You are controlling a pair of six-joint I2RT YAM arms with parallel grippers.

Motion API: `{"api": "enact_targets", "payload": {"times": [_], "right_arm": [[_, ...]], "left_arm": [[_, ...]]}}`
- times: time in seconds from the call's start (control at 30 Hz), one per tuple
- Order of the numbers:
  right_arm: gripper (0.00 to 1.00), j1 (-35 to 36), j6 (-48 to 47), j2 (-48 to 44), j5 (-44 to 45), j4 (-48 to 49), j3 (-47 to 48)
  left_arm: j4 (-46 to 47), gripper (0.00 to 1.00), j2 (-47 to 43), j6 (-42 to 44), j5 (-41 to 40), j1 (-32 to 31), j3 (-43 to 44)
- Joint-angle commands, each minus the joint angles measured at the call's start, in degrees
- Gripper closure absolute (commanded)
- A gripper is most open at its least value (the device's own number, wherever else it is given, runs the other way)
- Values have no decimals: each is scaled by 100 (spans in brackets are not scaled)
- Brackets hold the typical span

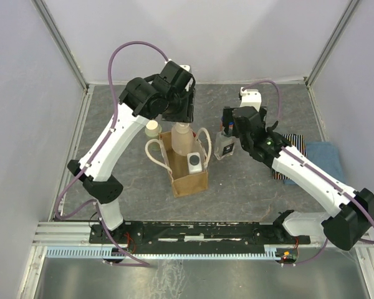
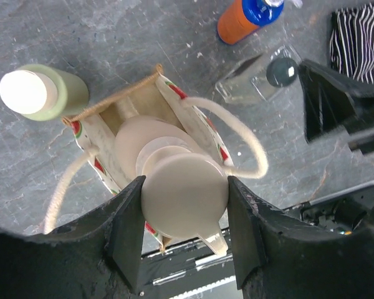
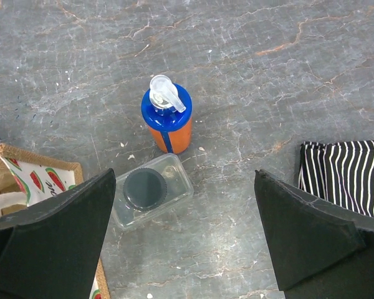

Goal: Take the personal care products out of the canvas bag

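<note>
The canvas bag (image 1: 188, 177) stands upright in the middle of the table, and its open mouth shows in the left wrist view (image 2: 132, 107). My left gripper (image 1: 182, 119) is above it, shut on the round cap of a beige-brown bottle (image 2: 182, 193). The bottle's body (image 1: 182, 142) is still in the bag's mouth. A whitish bottle with a dark label (image 1: 194, 163) stands inside the bag. A pale green bottle with a cream lid (image 2: 42, 92) stands left of the bag. My right gripper (image 3: 187, 230) is open and empty above a clear bottle with a dark cap (image 3: 149, 193). An orange bottle with a blue pump top (image 3: 168, 121) stands beside it.
A striped folded cloth (image 1: 295, 151) and a blue folded cloth (image 1: 327, 159) lie at the right, under my right arm. The bag's cream rope handles (image 2: 237, 134) hang out to both sides. Grey walls close in the table on three sides.
</note>
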Motion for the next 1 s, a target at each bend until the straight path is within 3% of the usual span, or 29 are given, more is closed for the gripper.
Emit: {"api": "enact_targets", "payload": {"times": [0.0, 0.47, 0.97], "right_arm": [[0, -42, -14, -234, 14, 47, 102], [0, -113, 177, -263, -109, -137, 94], [0, -156, 172, -185, -126, -127, 94]], "left_arm": [[980, 90, -72, -151, -45, 342, 402], [1807, 92, 124, -4, 976, 1860, 562], [2362, 92, 156, -335, 1528, 2248, 738]]}}
